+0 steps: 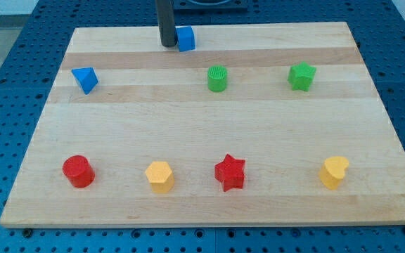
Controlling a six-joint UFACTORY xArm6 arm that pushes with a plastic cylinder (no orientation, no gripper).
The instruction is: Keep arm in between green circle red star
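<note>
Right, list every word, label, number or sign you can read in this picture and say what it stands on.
None: no text, number or sign shows on the wooden board, on any coloured block, on the rod above my tip, or on the blue perforated table.

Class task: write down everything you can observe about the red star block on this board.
The red star-shaped block looks like moulded plastic, with a flat star top and ribbed-looking sides. It stands upright, flat on the pale wooden board, in the row nearest the view's bottom, between two yellow blocks. Nothing touches it. The dark rod's tip is far off at the view's top.
</note>
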